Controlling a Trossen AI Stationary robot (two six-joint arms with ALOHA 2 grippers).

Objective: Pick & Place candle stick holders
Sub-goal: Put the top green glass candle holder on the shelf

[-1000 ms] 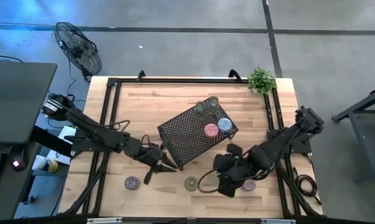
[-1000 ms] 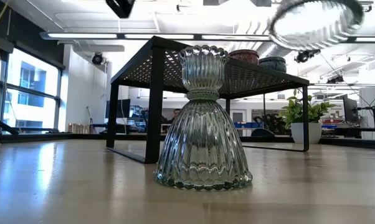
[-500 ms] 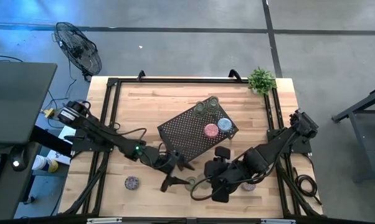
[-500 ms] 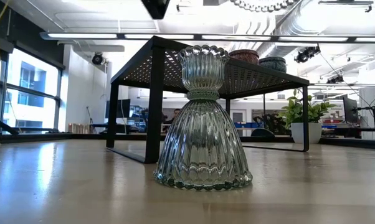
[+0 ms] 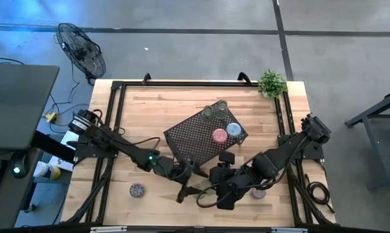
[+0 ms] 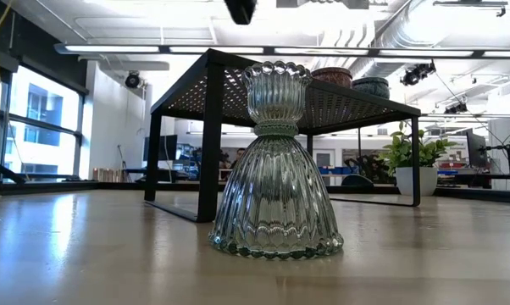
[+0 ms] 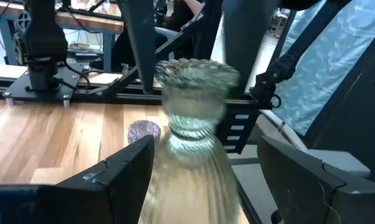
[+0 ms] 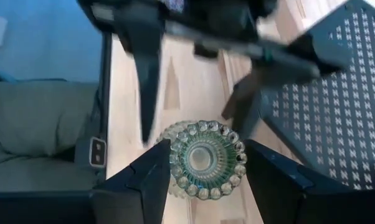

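My right gripper (image 8: 206,171) is shut on a clear-greenish candle stick holder (image 8: 205,158) held in the air near the table's front edge. My left gripper (image 7: 203,180) is open, with a finger on each side of that holder's lower body (image 7: 194,174); no touch shows. In the high view the two grippers, left (image 5: 192,190) and right (image 5: 212,193), meet in front of the black mesh tray (image 5: 195,145). A second clear holder (image 6: 276,169) stands base down on the table below them. My right gripper pinches the holder's ribbed top cup at its rim (image 8: 175,165) between its two fingers. The fingers (image 7: 141,50) come from above, pointing down. The holder hangs upright below them, base down, clear of the table.
The tray's top carries two clear holders (image 5: 212,111), a pink one (image 5: 219,136) and a blue one (image 5: 233,129). A purple holder (image 5: 137,189) stands on the table at front left, another (image 5: 258,192) under the right arm. A potted plant (image 5: 271,83) stands at the far right.
My left gripper has travelled toward the table's right edge, up to the right gripper, and has opened. My right gripper has carried its holder toward the table's left edge, and it has left the low view at the top. The holder on the table has stayed put.
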